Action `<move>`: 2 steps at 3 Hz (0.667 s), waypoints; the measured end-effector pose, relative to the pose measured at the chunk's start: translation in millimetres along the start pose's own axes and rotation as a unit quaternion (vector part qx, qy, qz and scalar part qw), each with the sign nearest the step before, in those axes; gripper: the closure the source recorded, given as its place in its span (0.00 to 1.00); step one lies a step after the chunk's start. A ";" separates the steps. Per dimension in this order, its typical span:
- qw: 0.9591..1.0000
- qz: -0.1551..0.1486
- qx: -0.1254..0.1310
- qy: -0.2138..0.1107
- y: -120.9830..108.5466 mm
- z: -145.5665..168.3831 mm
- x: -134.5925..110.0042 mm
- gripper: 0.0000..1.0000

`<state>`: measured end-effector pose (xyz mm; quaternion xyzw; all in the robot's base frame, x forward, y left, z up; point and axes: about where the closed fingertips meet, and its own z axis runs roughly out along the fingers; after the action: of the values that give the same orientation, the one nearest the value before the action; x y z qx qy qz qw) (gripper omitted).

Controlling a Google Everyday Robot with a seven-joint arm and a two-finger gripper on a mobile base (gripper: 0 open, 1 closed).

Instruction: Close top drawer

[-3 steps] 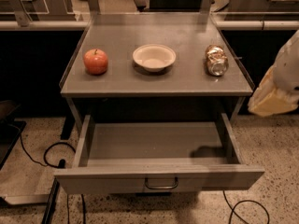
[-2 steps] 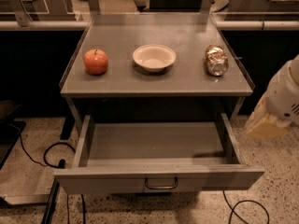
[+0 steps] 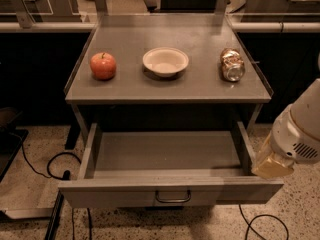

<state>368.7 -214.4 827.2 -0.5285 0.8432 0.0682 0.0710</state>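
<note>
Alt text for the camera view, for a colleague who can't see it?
The top drawer stands pulled well out toward the camera, handle centred on its front. The gripper hangs at the drawer's right front corner; contact is unclear. On the cabinet top sit, left to right, an apple, a white bowl and a can on its side.

A red apple (image 3: 103, 65) sits near the left edge of the grey worktop (image 3: 200, 89). A shallow white bowl (image 3: 165, 61) stands upright at the middle, well apart from the apple. A shiny metal can (image 3: 232, 64) lies on its side near the right edge. The three form a row. Black cables (image 3: 52, 163) trail over the speckled floor (image 3: 35, 191) below the worktop's left edge.
</note>
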 end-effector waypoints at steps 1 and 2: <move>1.000 0.000 0.000 0.000 0.0 0.0 0.0 1.00; 1.000 0.013 -0.023 0.005 10.7 23.8 7.5 1.00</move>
<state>356.9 -211.9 802.9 -0.5190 0.8487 0.0856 0.0542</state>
